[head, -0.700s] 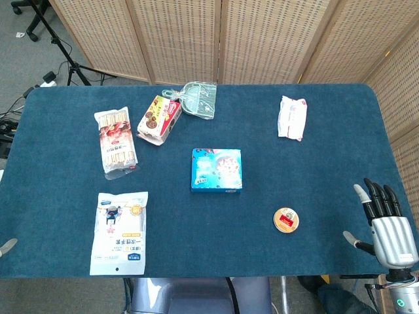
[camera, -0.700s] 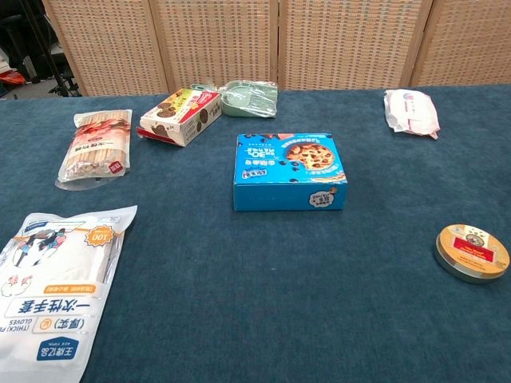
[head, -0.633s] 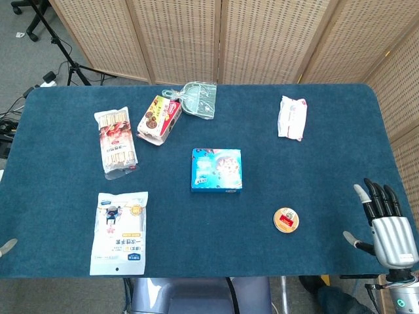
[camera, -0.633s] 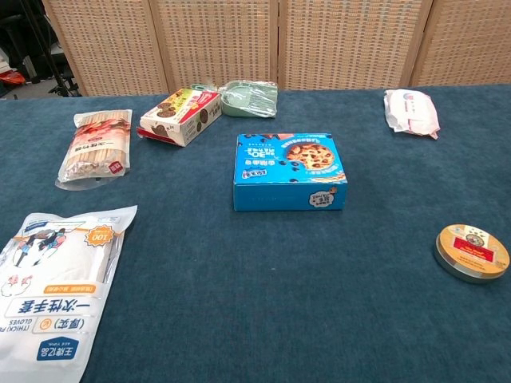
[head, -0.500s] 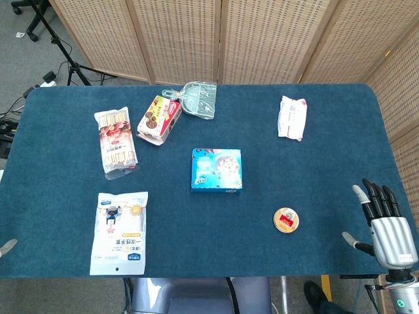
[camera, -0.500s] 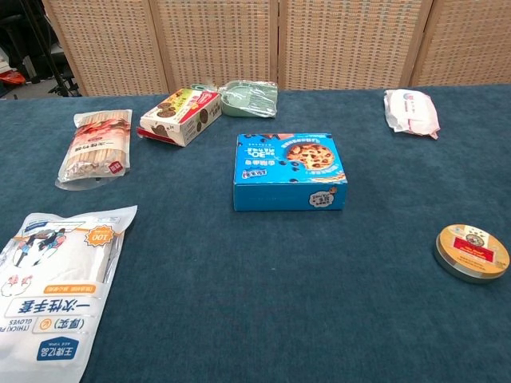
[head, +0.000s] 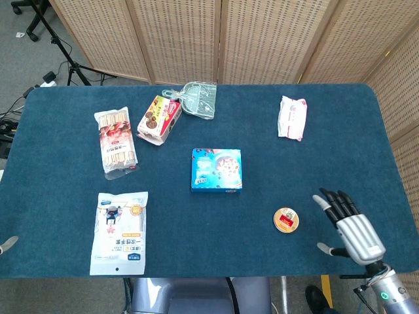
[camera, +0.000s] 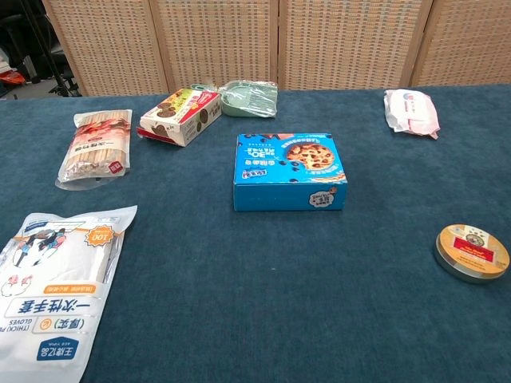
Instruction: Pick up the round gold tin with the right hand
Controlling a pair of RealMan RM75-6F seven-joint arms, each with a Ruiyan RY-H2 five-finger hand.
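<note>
Tin [head: 286,220] flat on the counter [head: 262,131], just left of the right robot hand [head: 350,229] — released, fingers spread, grasping nothing. Round — no long axis; a short leftward reach.

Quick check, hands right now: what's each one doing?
Right hand: open, holding nothing, beside the gold tin without touching it.
Left hand: only a sliver at the frame edge; state cannot be told.
</note>
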